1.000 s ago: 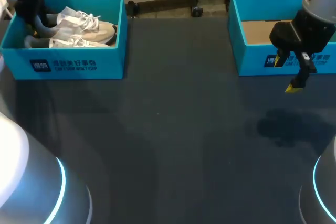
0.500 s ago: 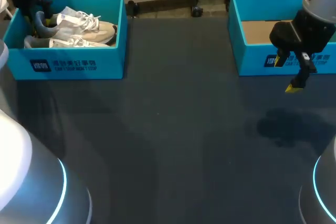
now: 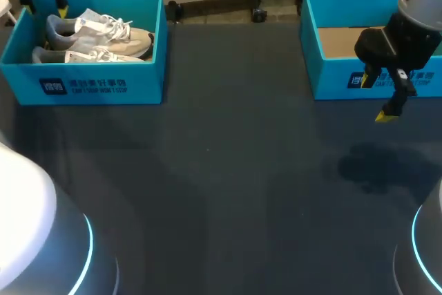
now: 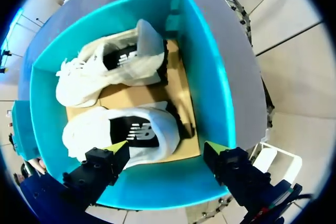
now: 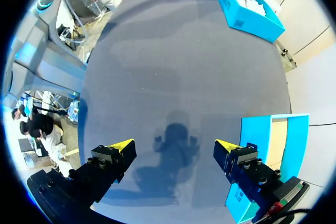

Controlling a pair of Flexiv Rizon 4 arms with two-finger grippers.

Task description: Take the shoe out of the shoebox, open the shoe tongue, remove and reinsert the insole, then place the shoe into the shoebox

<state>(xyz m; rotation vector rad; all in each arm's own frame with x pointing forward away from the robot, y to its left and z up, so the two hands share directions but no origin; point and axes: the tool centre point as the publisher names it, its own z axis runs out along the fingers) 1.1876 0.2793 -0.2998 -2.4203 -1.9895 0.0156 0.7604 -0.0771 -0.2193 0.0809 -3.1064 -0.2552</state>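
Left wrist view: left gripper [image 4: 167, 148], fingers apart, above the shoebox [image 4: 210, 77] with two pale shoes [image 4: 126, 132] inside. Right gripper [image 5: 174, 145] likewise spread, over the table [image 5: 173, 66] beside a second box [image 5: 252, 129].

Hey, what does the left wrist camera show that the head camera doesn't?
Only the left wrist view shows the brown cardboard floor of the shoebox, the dark insoles in the near shoe and the far shoe, and the left gripper with its fingers wide apart, holding nothing. Only the head view shows the right gripper over the table, in front of a second blue box with no shoes showing in it. Both show the blue shoebox with two pale shoes lying side by side.
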